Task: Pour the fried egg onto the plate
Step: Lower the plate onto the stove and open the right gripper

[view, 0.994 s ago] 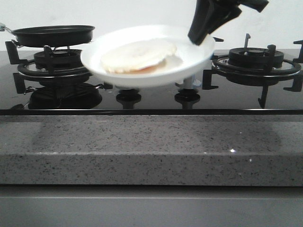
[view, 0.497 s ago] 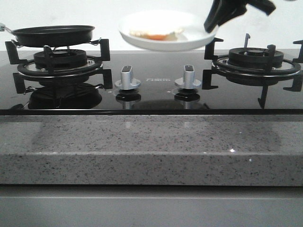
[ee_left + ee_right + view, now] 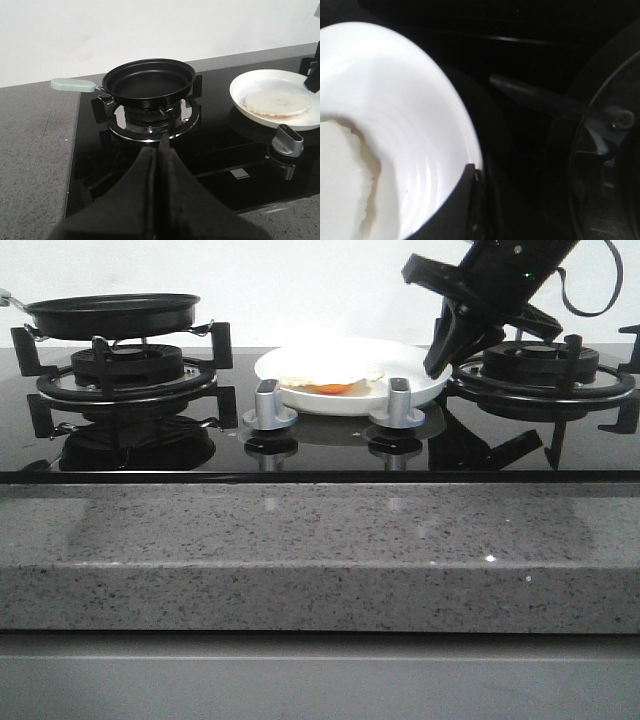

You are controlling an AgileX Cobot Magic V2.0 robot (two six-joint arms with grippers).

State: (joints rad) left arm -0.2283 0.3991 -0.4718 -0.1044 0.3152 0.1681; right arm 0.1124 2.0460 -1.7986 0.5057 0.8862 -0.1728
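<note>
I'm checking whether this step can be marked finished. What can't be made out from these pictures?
- Whether the plate rests on the stove glass: front view, two knobs hide its base.
- Whether the right claw has let go of the rim: the right wrist view is too close and dark.
- Most of the egg: cut off in the right wrist view, edge-on in front.
- The pan handle's end: cut off in front.

Plate (image 3: 350, 390) and pan (image 3: 112, 315) on stovetop (image 3: 320, 445)
</note>
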